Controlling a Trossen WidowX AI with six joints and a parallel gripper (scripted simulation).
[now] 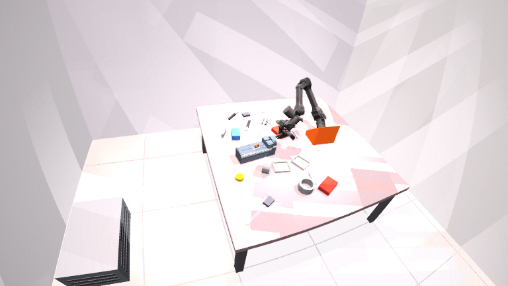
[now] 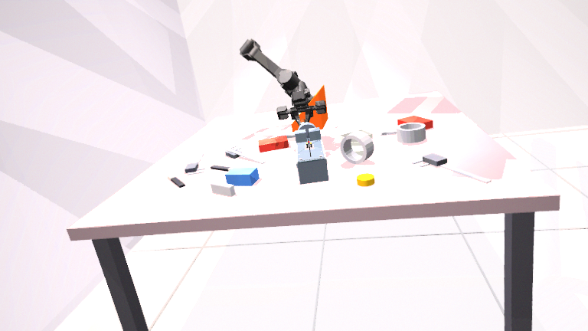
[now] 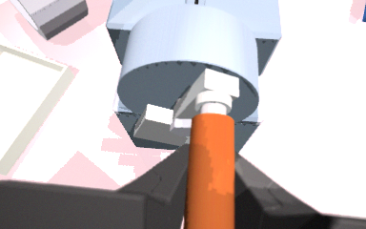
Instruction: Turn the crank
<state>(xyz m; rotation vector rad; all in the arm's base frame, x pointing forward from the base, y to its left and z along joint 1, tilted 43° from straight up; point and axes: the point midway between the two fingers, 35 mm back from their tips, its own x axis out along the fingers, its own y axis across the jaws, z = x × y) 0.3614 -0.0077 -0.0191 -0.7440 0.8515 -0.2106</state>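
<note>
The blue-grey machine [image 1: 256, 154] [image 2: 312, 172] [image 3: 191, 40] stands on the table, its round housing toward the arm. The orange crank handle [image 3: 213, 157] runs down the middle of the wrist view. The pale crank arm [image 3: 221, 82] reaches the upper right of the housing's face there. My gripper [image 3: 206, 155] [image 1: 279, 136] is shut on the handle, a dark finger on each side. In the exterior view the housing hides the fingertips. The slide's red pointer [image 1: 258, 145] [image 2: 308, 142] is a tiny spot on the machine's top. Whether it is level with the brass marks is too small to tell.
A red block [image 1: 275, 129] [image 2: 272, 143] lies close beside the gripper. An orange panel [image 1: 323, 136] [image 2: 321, 113] stands near the arm's base. A blue block [image 1: 235, 134] [image 2: 241, 176], a yellow disc [image 1: 239, 177] [image 2: 365, 180] and a grey ring [image 2: 344, 150] lie around the machine.
</note>
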